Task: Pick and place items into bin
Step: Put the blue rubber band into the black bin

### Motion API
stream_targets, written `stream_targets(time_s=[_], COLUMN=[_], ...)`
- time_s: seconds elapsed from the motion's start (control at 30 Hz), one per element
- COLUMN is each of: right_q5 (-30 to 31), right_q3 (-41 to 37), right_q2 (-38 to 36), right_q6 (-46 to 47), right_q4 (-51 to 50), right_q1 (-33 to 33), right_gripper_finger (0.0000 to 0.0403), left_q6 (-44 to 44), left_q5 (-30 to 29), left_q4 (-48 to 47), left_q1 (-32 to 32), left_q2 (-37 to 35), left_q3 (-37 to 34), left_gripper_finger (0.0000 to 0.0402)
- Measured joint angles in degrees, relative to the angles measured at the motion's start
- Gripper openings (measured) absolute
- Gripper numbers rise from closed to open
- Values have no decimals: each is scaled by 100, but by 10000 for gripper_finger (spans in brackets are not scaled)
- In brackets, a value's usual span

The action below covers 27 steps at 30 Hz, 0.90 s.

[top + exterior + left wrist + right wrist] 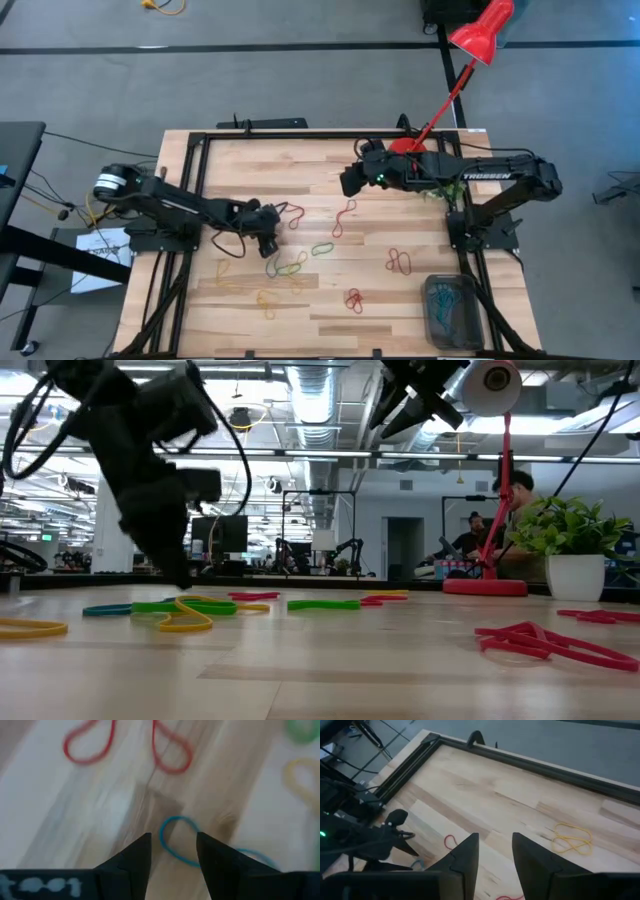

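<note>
Both tools stand released: left tool [172, 852] low over a blue loop [175, 840] on the tabletop [380, 290], right tool [350, 180] raised far off.

Blurred at close range in the left wrist view, a thin blue rubber loop [175, 840] runs partly behind a dark fingertip [212, 855]. A pale yellow loop [302, 780] and green loop [302, 730] are cut off by the frame's edge.

Left pincer [172, 851] low with fingers parted; right pincer [495, 851] raised, parted.
</note>
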Motion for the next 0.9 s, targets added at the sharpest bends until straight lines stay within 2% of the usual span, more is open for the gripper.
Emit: stream_targets(time_s=[0.2,0.33,0.43,0.57,0.6,0.73,0.9], right_q5=[0,-1,0,0,0,-142,-863], right_q3=[0,0,0,0,0,0,0], right_q2=[0,0,0,0,0,0,0], right_q6=[-2,-1,0,-83,-210,-916,-1810], right_q4=[-268,-368,-419,-445,-437,-365,139], right_q1=[-11,-11,-11,-11,-11,14,41], right_gripper_finger=[111,111,111,111,111,111,111], left_q6=[54,161,138,122,88,157,451], left_q5=[-281,-242,-192,60,96,290,204], left_q4=[-43,-13,-15,109,116,19,-23], left_q1=[-18,-16,-9,18,19,56,323], left_q2=[522,558,560,552,537,303,-419], left_q3=[56,50,44,34,46,262,765], left_gripper_finger=[146,141,108,23,12,4,0])
